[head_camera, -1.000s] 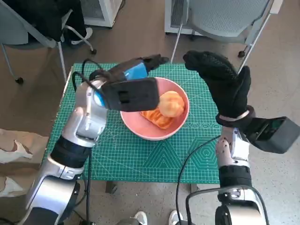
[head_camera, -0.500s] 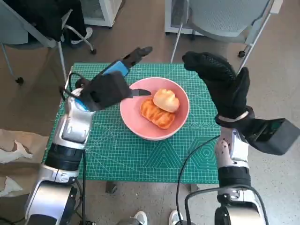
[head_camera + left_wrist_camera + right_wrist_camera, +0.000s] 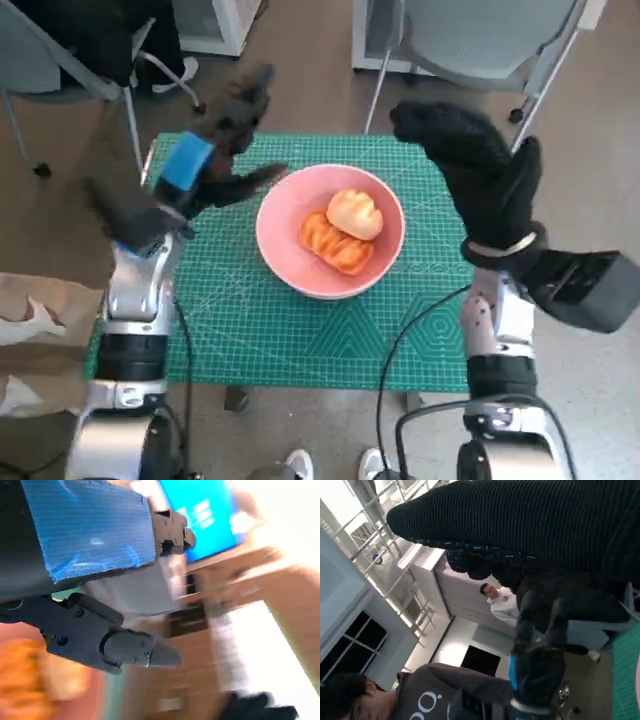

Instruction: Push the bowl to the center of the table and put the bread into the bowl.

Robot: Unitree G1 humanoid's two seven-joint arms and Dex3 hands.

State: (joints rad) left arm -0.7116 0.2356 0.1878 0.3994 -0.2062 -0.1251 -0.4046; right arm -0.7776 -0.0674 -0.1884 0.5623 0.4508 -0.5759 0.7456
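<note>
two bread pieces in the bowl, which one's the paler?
The round bun, on the far right side of the pink bowl. It is pale cream; the flaky pastry beside it, nearer the robot, is deep orange.

The bowl (image 3: pixel 330 232) is plain pink. In it lie two pieces of bread: a pale cream bun (image 3: pixel 354 213) and an orange-brown ridged pastry (image 3: pixel 335 244). The counter (image 3: pixel 300 330) wears a teal-green mat printed with fine pale grid lines and diamond shapes. The left robot hand (image 3: pixel 205 165) is black with a bright blue tape patch on its back; the right robot hand (image 3: pixel 480 170) wears a black knitted glove with a pale band at the wrist. Both forearms are silvery grey. The floor (image 3: pixel 300 70) is dull brown.
</note>
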